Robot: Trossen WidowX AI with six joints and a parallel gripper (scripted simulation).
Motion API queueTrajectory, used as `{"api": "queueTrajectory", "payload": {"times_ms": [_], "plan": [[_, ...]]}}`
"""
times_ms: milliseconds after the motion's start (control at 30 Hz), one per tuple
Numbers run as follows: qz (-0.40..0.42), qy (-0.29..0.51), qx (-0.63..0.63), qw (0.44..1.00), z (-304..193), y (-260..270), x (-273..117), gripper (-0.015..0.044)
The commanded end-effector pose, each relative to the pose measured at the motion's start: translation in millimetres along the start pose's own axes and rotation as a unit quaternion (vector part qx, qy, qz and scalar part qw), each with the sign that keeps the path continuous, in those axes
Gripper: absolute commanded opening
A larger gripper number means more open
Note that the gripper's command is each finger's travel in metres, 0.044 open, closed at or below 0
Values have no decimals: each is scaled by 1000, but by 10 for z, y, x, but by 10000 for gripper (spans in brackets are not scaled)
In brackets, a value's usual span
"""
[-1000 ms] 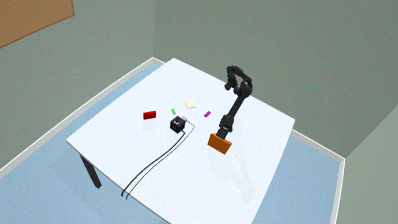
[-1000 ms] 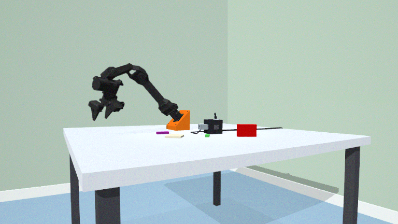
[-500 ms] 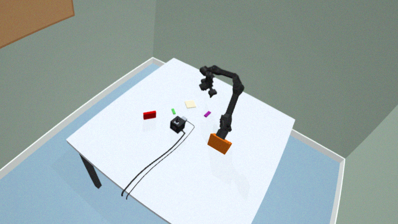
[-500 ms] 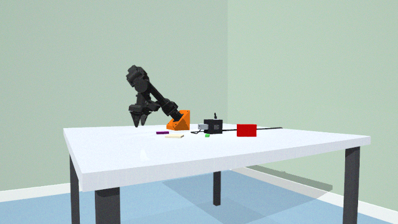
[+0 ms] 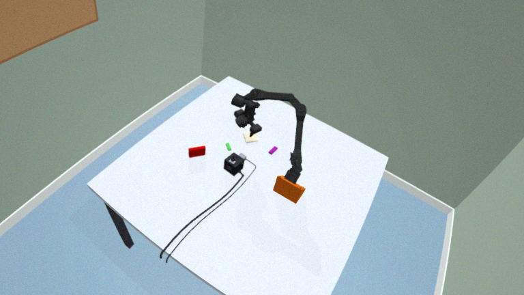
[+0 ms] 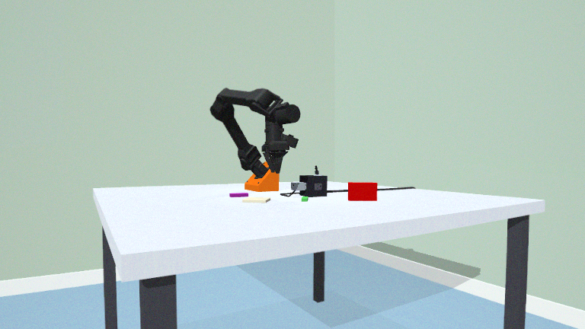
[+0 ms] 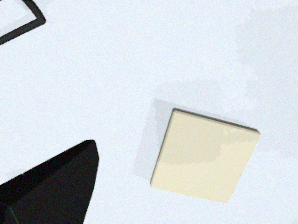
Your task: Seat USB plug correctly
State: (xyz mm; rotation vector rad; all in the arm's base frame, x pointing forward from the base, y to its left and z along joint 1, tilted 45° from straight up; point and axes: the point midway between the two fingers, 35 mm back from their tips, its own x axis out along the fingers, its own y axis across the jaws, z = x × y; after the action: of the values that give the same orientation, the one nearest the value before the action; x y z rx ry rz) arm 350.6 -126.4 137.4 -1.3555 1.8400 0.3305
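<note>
The black power cube (image 5: 233,164) (image 6: 314,186) stands on the white table. A small dark plug (image 6: 316,169) sticks up from its top; how deep it sits and which way round it is cannot be told. A light grey plug (image 5: 242,156) (image 6: 296,186) juts from the cube's side, with a thin cable. My gripper (image 5: 248,132) (image 6: 276,170) is open and empty, pointing down above the table beside the cube, near the cream square. It touches neither plug. One black finger shows at the lower left in the wrist view; the other is out of that view.
A cream square (image 5: 250,138) (image 6: 256,199) (image 7: 205,156), a green piece (image 5: 228,146) (image 6: 305,199), a purple piece (image 5: 273,149) (image 6: 238,195) and a red block (image 5: 196,151) (image 6: 362,191) lie around the cube. Two black cables (image 5: 207,212) run to the table edge.
</note>
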Motion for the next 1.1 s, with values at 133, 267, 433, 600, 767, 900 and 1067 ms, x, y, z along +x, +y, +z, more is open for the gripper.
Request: {"api": "queueTrajectory", "payload": {"times_ms": [133,267,433,600,767,900,1067], "plan": [[10,-10,-68,998,1136,585,-236,440],[9,-2,-95,995,1564,977,-347,440],[6,9,-112,994,1808,1267,-410,440],[6,9,-112,994,1805,1258,-412,440],[6,9,-112,994,1805,1258,-413,440],[6,9,-112,994,1804,1258,-387,440],[6,9,-112,994,1800,1256,-340,440]]}}
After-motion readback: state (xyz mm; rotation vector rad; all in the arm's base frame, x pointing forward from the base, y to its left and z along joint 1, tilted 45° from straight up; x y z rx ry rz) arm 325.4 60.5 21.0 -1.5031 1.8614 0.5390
